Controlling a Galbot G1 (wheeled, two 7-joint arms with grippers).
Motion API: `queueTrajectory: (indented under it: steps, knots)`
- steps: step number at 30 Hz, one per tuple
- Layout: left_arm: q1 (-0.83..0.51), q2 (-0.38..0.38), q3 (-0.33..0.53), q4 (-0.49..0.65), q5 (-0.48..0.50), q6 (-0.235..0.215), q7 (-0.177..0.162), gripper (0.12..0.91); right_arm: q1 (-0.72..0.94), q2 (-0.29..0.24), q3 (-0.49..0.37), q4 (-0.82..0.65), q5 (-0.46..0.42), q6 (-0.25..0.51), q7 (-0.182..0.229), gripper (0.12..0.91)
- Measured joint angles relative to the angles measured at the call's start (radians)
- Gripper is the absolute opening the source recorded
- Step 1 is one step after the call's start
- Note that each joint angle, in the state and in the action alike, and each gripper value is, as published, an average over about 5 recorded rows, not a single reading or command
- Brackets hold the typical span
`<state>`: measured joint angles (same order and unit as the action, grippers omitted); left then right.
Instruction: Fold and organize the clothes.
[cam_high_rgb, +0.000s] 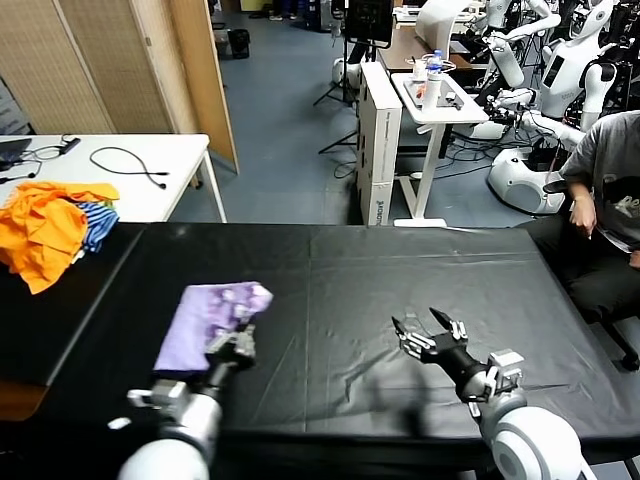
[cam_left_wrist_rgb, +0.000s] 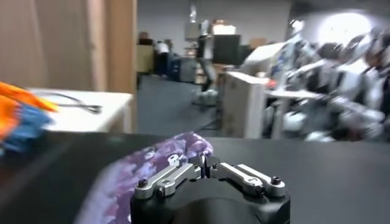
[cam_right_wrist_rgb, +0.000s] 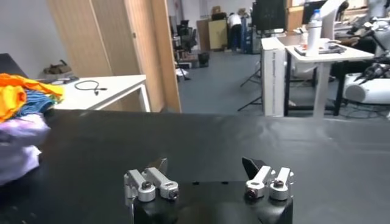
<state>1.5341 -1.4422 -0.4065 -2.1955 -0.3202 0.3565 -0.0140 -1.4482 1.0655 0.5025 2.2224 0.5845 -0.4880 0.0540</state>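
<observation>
Across the wide black cloth-covered table, the folded pale lavender cotton T-shirt with a darker purple print lies on the robot's left side, well apart from the heap of orange and blue-striped garments at the far left edge. The left gripper sits at the shirt's near edge with its fingers drawn together, though whether they pinch fabric cannot be told. The right gripper hovers over bare table, spread wide and empty.
</observation>
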Motion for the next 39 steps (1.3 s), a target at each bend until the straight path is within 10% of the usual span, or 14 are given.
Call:
queueTrajectory:
  steps: [5, 18, 31, 39]
  knots:
    - [-0.012, -0.045, 0.088, 0.072, 0.062, -0.001, 0.004, 0.223, 0.005, -0.003, -0.009, 0.001, 0.035, -0.026, 0.005, 0.907]
    - [-0.012, 0.004, 0.076, 0.006, 0.127, -0.099, 0.047, 0.891, 0.081, -0.012, -0.134, -0.04, 0.357, -0.141, 0.11, 0.907]
    - [0.046, 0.049, -0.1, -0.061, 0.213, -0.159, 0.037, 0.907, 0.239, 0.088, -0.4, -0.181, 0.436, -0.149, 0.119, 0.866]
    - [0.065, 0.047, -0.143, -0.062, 0.228, -0.167, 0.006, 0.907, 0.285, 0.109, -0.441, -0.242, 0.424, -0.159, 0.122, 0.412]
